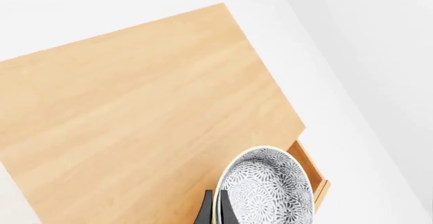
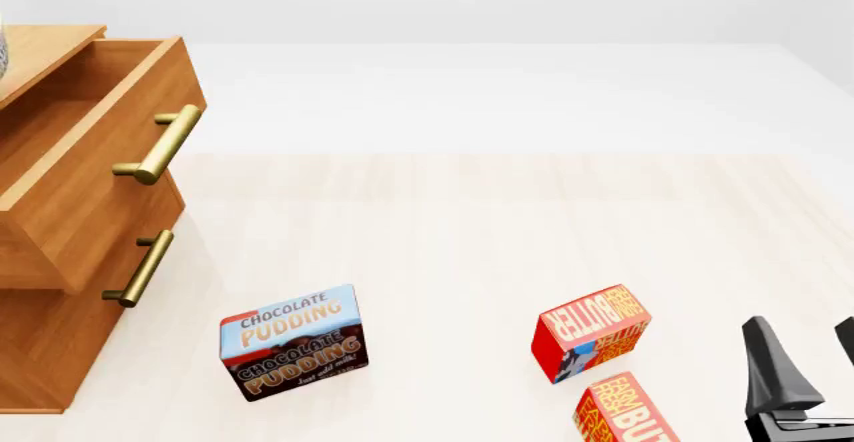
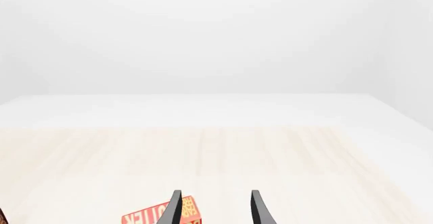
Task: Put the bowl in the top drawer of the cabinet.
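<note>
The left gripper's fingers (image 1: 228, 211) pinch the rim of the bowl (image 1: 271, 183): in the left wrist view one dark finger lies outside the pale rim and the other inside, against the grey-black floral pattern, with only the rim's thickness between them. The bowl hangs tilted on edge, its patterned inside facing the camera, above the cabinet (image 1: 135, 122). Most of that view is the flat wooden top of the cabinet; beyond the bowl shows a corner of the pulled-out top drawer (image 1: 317, 176). So the drawer's opening lies past the bowl, away from the cabinet top and towards the counter's open middle. The coming move turns on that: I judge the bowl must go further out over the front of the cabinet until it hangs above the drawer box, not the top panel, before lowering.

In the front view the top drawer (image 2: 94, 152) stands open at the counter's left edge, its brass bar handle (image 2: 160, 144) above the lower drawer's handle (image 2: 140, 268). The left arm is nearer.

The right gripper (image 3: 215, 209) rests low near the counter's right near corner, fingers spread and holding nothing, with the red butter boxes (image 2: 591, 332) just beside it and the chocolate pudding box (image 2: 291, 342) further left.
</note>
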Robot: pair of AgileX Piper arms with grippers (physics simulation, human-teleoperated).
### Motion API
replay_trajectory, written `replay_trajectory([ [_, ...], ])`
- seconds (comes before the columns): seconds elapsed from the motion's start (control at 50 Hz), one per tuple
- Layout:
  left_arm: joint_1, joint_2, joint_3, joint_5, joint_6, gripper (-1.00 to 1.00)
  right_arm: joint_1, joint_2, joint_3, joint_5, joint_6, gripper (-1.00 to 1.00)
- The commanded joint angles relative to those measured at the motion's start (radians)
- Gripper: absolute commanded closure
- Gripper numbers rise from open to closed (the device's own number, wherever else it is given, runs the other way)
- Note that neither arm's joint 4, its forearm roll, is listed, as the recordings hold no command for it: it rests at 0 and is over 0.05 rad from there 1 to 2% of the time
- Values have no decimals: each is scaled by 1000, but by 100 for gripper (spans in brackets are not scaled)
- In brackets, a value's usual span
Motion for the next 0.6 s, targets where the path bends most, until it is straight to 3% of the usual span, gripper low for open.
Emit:
replay_trajectory([
  [0.02,6,9,-18,3,-8,100,1,0,0,0,-1,-100],
  [0.6,49,52,-58,-1,-34,100,0,0,0,0,-2,-100],
])
